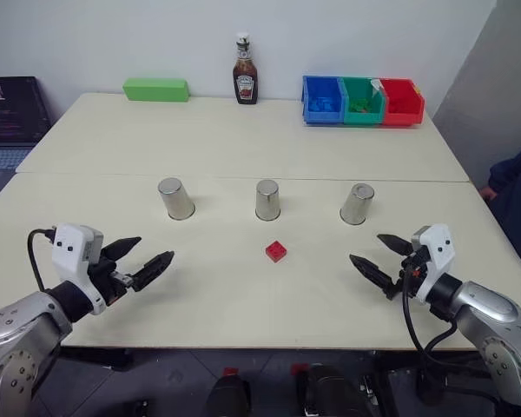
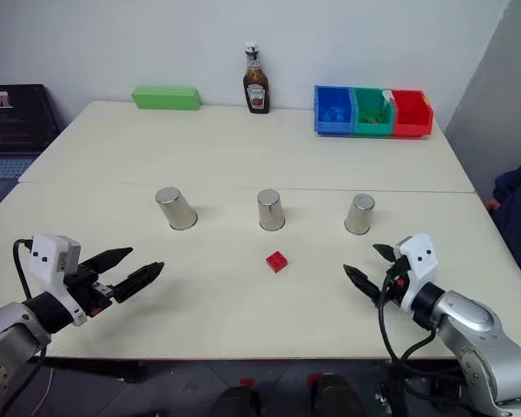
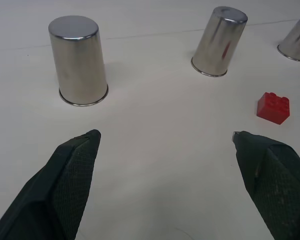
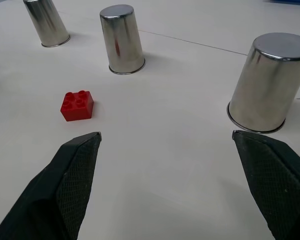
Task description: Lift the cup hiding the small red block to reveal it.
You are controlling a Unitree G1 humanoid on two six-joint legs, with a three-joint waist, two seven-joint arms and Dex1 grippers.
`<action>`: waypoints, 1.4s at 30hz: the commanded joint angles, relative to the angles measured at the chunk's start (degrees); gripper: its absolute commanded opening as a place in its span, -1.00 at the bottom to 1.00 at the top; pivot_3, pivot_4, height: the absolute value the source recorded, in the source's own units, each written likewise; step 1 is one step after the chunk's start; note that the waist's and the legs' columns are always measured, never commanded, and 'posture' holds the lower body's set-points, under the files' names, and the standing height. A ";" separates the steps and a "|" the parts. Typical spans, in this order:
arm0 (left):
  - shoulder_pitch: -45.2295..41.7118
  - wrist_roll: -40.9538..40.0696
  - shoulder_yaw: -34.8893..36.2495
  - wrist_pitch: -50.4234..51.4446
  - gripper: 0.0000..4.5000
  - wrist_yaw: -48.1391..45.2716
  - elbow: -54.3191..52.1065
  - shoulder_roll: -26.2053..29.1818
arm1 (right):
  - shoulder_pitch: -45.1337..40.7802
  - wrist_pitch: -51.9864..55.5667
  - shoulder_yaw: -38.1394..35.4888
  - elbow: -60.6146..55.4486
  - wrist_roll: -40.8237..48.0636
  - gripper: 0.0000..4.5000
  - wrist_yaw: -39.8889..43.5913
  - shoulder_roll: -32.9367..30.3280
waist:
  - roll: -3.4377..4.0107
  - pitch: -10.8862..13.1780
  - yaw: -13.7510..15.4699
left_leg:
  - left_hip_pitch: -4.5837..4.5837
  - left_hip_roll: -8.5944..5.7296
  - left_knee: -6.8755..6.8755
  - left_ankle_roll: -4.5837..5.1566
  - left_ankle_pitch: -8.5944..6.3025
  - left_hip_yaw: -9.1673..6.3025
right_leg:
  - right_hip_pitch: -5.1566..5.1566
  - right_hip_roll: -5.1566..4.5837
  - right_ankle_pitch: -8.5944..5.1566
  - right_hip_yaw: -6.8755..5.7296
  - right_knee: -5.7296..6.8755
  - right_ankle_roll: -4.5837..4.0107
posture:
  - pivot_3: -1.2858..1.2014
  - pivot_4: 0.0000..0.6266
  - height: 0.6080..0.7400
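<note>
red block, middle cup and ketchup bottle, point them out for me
red block (image 1: 276, 251), left eye view, on its studded top face
middle cup (image 1: 267, 200), left eye view, on its steel side wall
ketchup bottle (image 1: 245, 82), left eye view, on its label

We see the laptop (image 1: 9, 122) cut off by the left edge, its screen text too small to read. The ketchup bottle (image 1: 245, 74) label is likewise illegible. Contents of the blue bin (image 1: 322, 100), green bin (image 1: 362, 102) and red bin (image 1: 401, 102) are too small to identify. A person's sleeve (image 1: 514, 169) is cropped at the right edge.
</note>
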 commanded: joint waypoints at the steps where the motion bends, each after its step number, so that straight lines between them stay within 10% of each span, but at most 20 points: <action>1: -1.20 0.49 -0.03 -1.66 1.00 -1.21 0.62 1.36 | 1.09 -1.35 -1.33 -2.56 0.99 0.98 -0.35 0.19 | 0.00 0.00 0.01 | 0.00 0.00 0.00 0.00 0.00 0.00 | 0.00 0.00 0.00 -0.01 0.00 0.00 | 0.03 -0.52 1.00; 42: -6.11 3.92 -1.44 -5.14 1.00 -4.83 6.80 2.95 | -1.15 -0.59 0.36 -2.13 1.06 0.98 -4.08 1.39 | 0.00 0.00 -0.02 | 0.01 0.01 0.01 0.00 0.00 0.00 | 0.00 -0.01 0.00 -0.01 0.03 0.00 | 0.03 -0.52 1.00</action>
